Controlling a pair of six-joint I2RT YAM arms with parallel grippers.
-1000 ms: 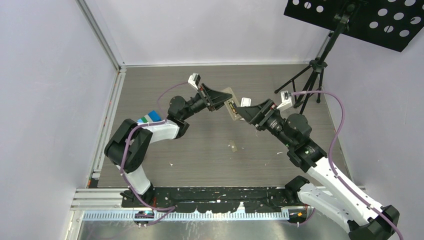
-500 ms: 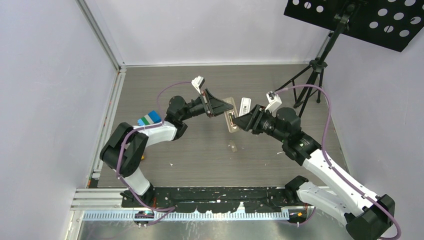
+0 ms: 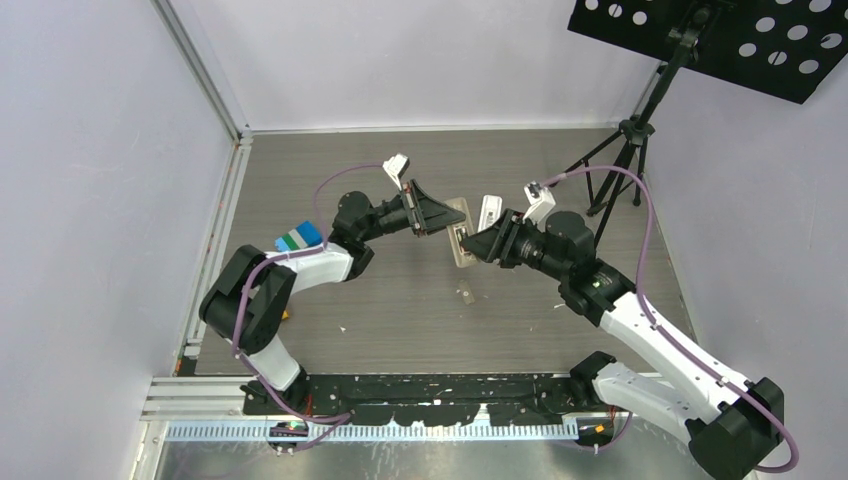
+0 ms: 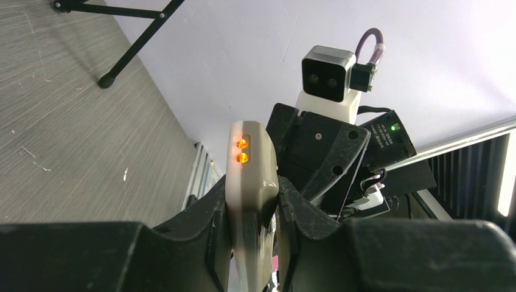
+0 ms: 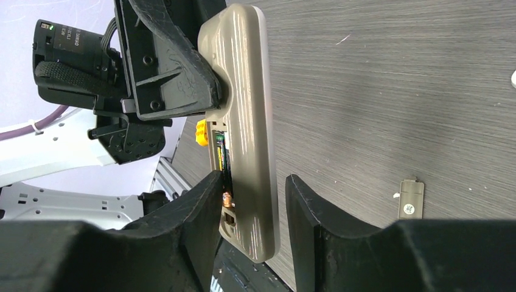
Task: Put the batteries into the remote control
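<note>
The left arm (image 3: 290, 270) and right arm (image 3: 640, 325) bend in toward the frame's centre, tips facing each other. The left gripper (image 4: 252, 207) is clamped on the remote control (image 5: 243, 91). The right gripper (image 5: 248, 194) straddles its other end closely, contact unclear.

Black tripod (image 3: 632, 128); small flat piece (image 3: 466, 294), perhaps plastic.

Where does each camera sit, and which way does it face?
Top: above, behind the bases, facing down on the table; both arms show.
Left wrist: faces along left hand, clamped on the remote, toward the right arm.
Right wrist: faces along right hand straddling the remote; left hand beyond.
All three share the remote.
</note>
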